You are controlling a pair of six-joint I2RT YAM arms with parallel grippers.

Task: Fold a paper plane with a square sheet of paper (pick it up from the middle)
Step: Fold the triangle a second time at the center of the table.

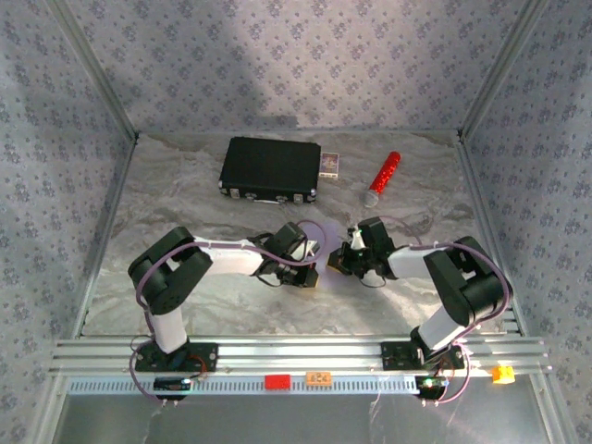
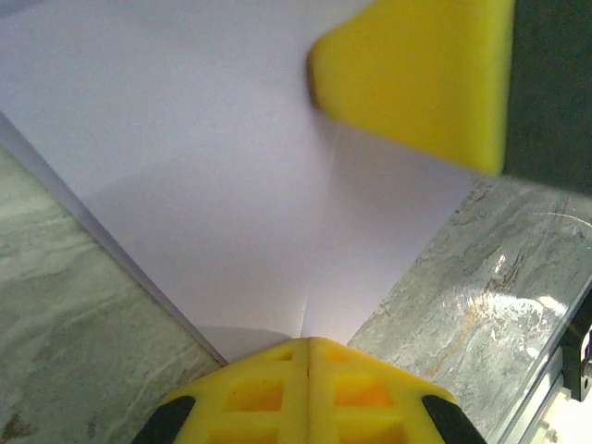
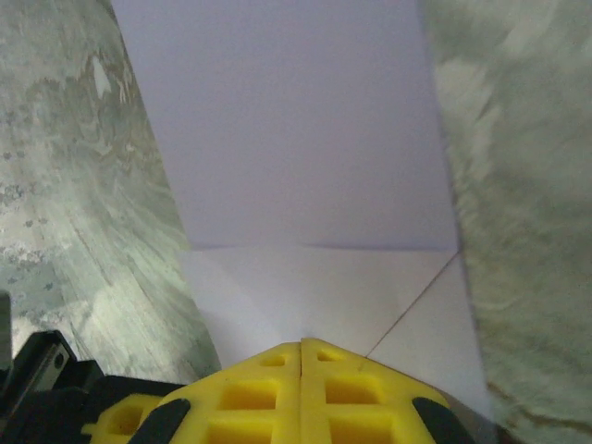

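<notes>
The pale lilac sheet of paper lies on the marbled table between my two grippers, partly folded. In the left wrist view the paper narrows to a point with a centre crease running under my left gripper, whose yellow fingers are shut and rest on that point. The right gripper's yellow fingertip presses on the paper's far side. In the right wrist view my right gripper is shut, its tips down on folded flaps of the paper. From above, the left gripper and right gripper nearly face each other.
A black case lies at the back, with a small card box beside it. A red-and-silver cylinder is to their right. Patterned walls enclose three sides, and an aluminium rail runs along the near edge.
</notes>
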